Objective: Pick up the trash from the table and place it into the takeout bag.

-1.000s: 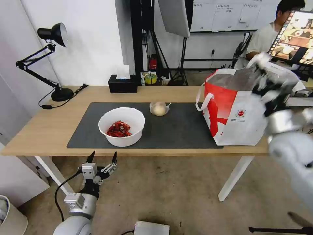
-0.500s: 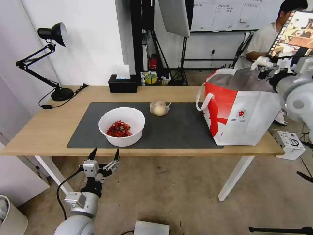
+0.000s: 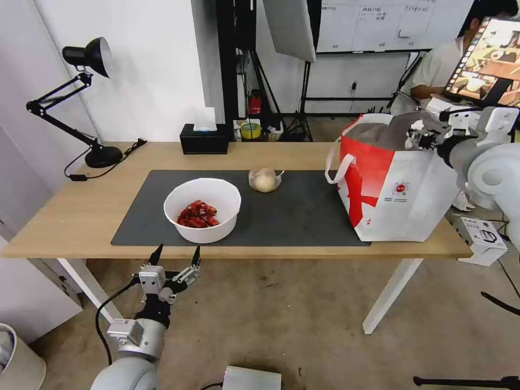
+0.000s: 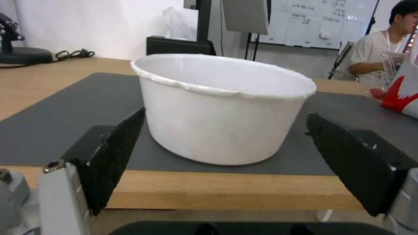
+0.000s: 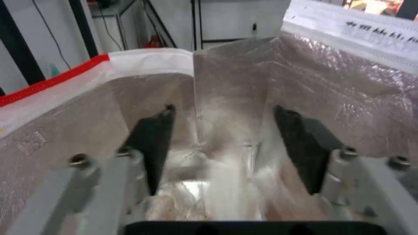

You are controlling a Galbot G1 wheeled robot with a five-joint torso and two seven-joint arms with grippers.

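A white round bowl [image 3: 202, 210] of red shells stands on the dark grey mat [image 3: 303, 211] of the table [image 3: 81, 211]; its wall [image 4: 222, 107] fills the left wrist view. My left gripper [image 3: 176, 254] hangs open just in front of the table's front edge, level with the bowl but short of it, its fingers [image 4: 117, 153] wide apart. A clear bag with a beige lump [image 3: 264, 179] lies at the mat's back. The takeout bag [image 3: 395, 184] stands at the table's right end. My right gripper [image 3: 420, 132] is open over the bag's mouth, above the foil lining [image 5: 305, 81] and a blurred pale shape [image 5: 226, 182].
A black desk lamp [image 3: 86, 54] and its cord take up the table's back left corner. A black tissue box [image 3: 204, 140] stands at the back edge. On the floor are a white box [image 3: 482, 233] at the right and a pale bin [image 3: 16, 357] at the left.
My right arm swung back from the near right, and its gripper came down over the bag's mouth. A white lump at its tip half a second ago is still in sight. The left gripper crept slightly toward the table.
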